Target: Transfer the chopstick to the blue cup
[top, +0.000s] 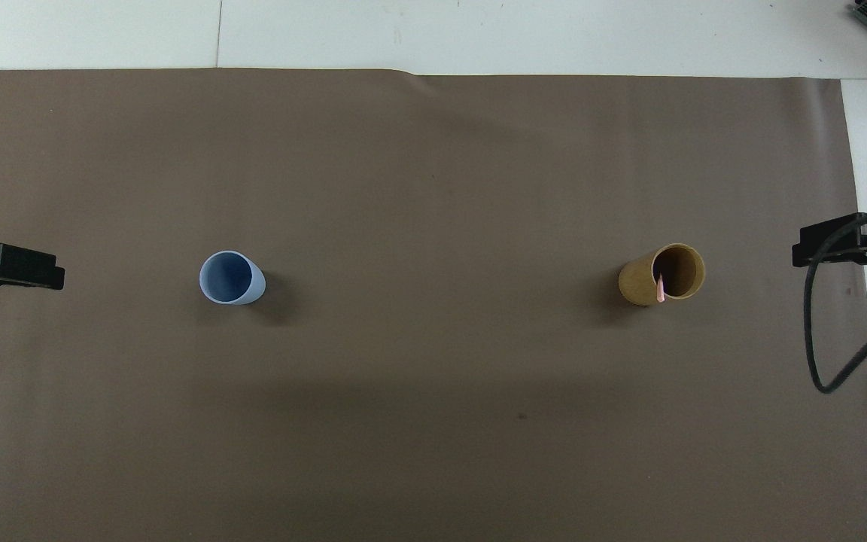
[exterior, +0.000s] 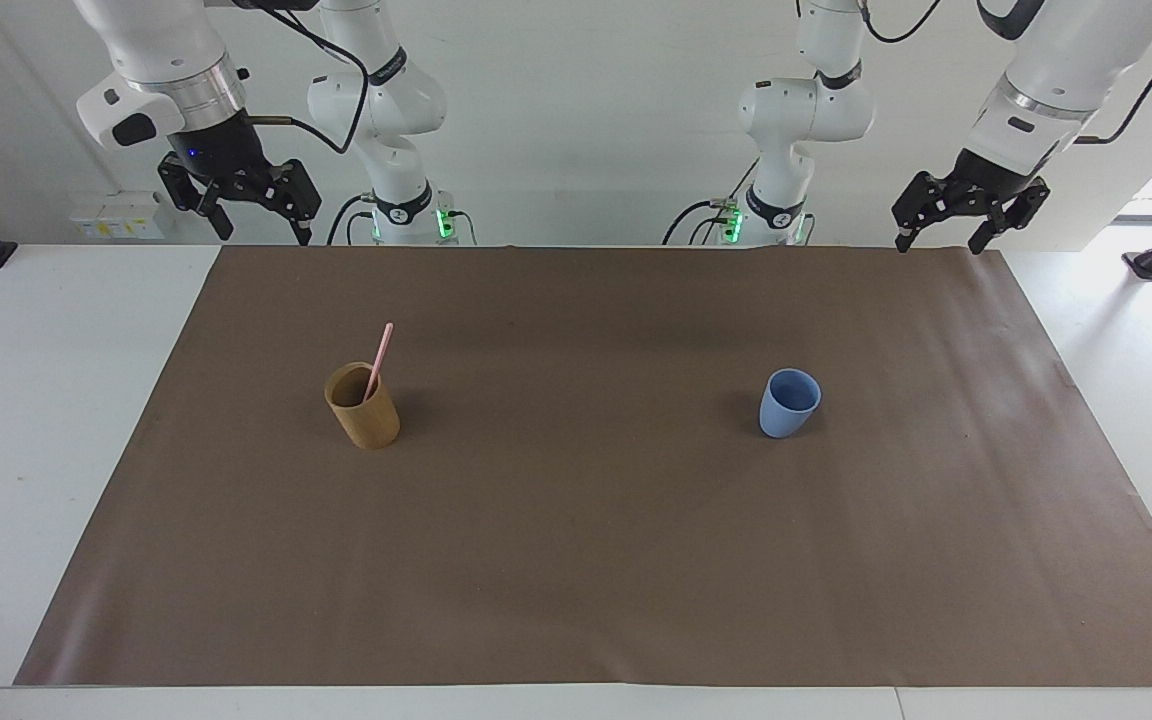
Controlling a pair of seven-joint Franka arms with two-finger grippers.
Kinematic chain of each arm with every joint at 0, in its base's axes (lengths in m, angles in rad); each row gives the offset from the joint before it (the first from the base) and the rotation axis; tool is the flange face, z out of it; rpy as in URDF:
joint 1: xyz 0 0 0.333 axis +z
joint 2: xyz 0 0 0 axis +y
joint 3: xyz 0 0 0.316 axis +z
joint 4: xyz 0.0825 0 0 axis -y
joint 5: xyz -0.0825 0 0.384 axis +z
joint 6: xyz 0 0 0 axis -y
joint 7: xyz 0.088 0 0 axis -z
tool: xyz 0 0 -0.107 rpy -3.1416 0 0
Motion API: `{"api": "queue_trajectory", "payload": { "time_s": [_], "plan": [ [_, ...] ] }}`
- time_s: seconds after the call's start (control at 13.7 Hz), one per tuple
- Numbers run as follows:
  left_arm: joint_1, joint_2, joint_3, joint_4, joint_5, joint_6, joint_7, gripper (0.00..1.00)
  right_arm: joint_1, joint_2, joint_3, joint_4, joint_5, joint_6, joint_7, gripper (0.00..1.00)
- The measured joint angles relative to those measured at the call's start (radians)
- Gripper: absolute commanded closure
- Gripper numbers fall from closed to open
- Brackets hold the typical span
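The pale-pink chopstick (exterior: pixel 381 356) (top: pixel 660 288) leans inside a tan wood-coloured cup (exterior: pixel 364 408) (top: pixel 663 275) toward the right arm's end of the brown mat, its upper half sticking out above the rim. The light-blue cup (exterior: pixel 789 403) (top: pixel 230 277) stands upright and empty toward the left arm's end, about as far from the robots as the tan cup. My right gripper (exterior: pixel 264 228) (top: pixel 847 245) hangs open and empty over the mat's edge at its own end. My left gripper (exterior: pixel 941 243) (top: pixel 4 266) waits open and empty over the mat's other end.
A brown mat (exterior: pixel 576 560) covers most of the white table (exterior: pixel 56 400). A black cable (top: pixel 817 339) loops down from the right arm over the mat's edge. A wide stretch of bare mat separates the two cups.
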Motion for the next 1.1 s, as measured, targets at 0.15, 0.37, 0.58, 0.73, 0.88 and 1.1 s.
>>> {"api": "queue_trajectory", "payload": {
  "time_s": [0.15,0.37,0.58,0.73,0.88,1.1],
  "plan": [
    [0.0,0.0,-0.005,0.0,0.0,-0.009,0.0,0.0,0.0,0.0,0.0,0.0,0.0,0.0,0.0,0.0],
    [0.0,0.001,-0.012,0.0,0.0,-0.015,0.0,0.0,0.001,0.0,0.001,0.0,0.0,0.0,0.0,0.0],
    [0.0,0.012,-0.006,0.0,0.0,-0.015,0.0,0.0,0.0,-0.001,-0.001,-0.002,0.0,0.0,0.0,0.0],
    [0.0,0.05,-0.009,0.026,0.0,-0.014,0.0,0.0,-0.002,-0.001,-0.002,-0.003,0.0,0.0,0.0,0.0],
    [-0.001,0.087,-0.018,0.067,0.0,-0.015,0.0,0.0,-0.002,-0.002,-0.002,-0.004,0.0,0.0,0.0,0.0],
    [-0.001,0.098,-0.019,0.078,0.0,-0.012,0.0,0.0,-0.002,-0.004,-0.002,-0.008,0.0,0.0,0.0,0.0]
  ]
}}
